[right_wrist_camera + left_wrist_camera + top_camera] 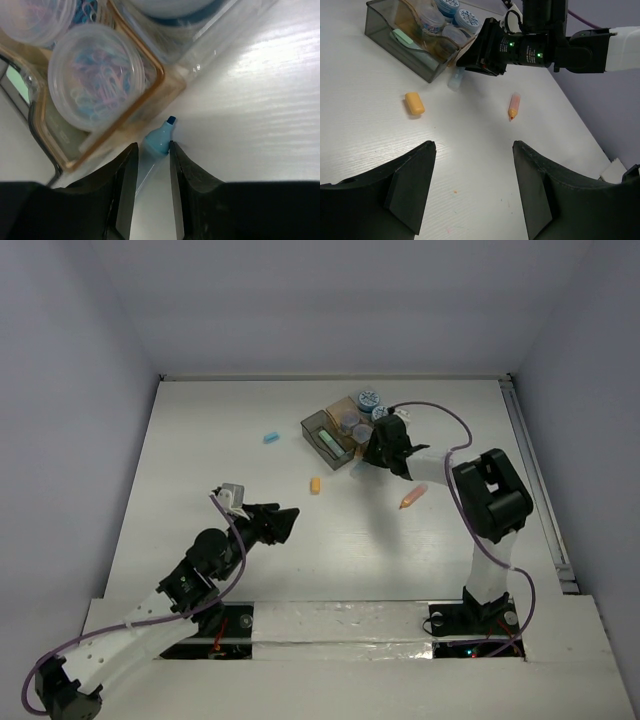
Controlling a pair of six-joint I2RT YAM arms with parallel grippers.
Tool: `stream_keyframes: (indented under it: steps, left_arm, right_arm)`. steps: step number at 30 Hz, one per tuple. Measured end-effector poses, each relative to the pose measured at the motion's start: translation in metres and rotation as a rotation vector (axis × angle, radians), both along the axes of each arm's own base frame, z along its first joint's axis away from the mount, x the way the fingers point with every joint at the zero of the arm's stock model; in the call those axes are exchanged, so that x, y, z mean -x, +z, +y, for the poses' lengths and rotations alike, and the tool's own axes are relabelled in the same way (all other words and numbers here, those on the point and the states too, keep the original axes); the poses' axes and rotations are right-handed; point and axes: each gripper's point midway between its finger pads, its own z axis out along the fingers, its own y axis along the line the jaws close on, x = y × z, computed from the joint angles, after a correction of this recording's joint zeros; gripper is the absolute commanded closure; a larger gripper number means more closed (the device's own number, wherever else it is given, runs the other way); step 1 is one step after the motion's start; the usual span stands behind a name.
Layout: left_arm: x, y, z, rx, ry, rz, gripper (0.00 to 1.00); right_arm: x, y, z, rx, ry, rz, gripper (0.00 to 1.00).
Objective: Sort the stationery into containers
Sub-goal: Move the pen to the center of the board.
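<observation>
A light blue marker [159,138] lies on the table against the tan box [151,66] of the containers [340,425]. My right gripper [153,146] is low over it, fingers pressed to both sides of its body, shut on it. In the tan box sits a round tub of pastel clips [97,75]. Blue-and-white tubs [369,397] fill the clear box. A green block [402,37] lies in the dark grey box [395,42]. My left gripper [474,145] hovers open and empty over bare table, short of an orange block [414,103] and an orange marker [513,106].
A small blue stick [271,437] lies alone on the table left of the containers. The right arm [490,495] stretches from the near right towards the boxes. White walls close the table on the left and back, with a rail along the right edge [530,460].
</observation>
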Motion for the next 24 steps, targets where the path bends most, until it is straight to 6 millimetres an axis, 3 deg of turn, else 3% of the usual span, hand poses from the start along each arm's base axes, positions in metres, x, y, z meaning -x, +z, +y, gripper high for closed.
stream_keyframes:
  steps: [7,11,18,21,24]
  left_arm:
    - [-0.001,-0.009,-0.009,-0.021,-0.034,0.023,0.40]
    - [-0.001,-0.029,-0.021,-0.067,-0.079,0.075,0.43]
    - [-0.001,-0.062,-0.030,-0.129,-0.104,0.180,0.53]
    - [-0.003,-0.063,-0.028,-0.128,-0.081,0.186,0.53]
    - [-0.010,-0.052,-0.023,-0.120,-0.036,0.172,0.52]
  right_arm:
    - [0.032,0.001,-0.010,0.008,0.046,0.024,0.72]
    - [0.055,0.002,-0.014,0.022,0.098,0.053,0.71]
    - [0.095,-0.005,-0.020,0.033,0.190,0.125,0.54]
    - [0.104,0.001,-0.018,0.036,0.228,0.134,0.44]
    - [0.107,0.024,-0.012,0.020,0.277,0.091,0.42]
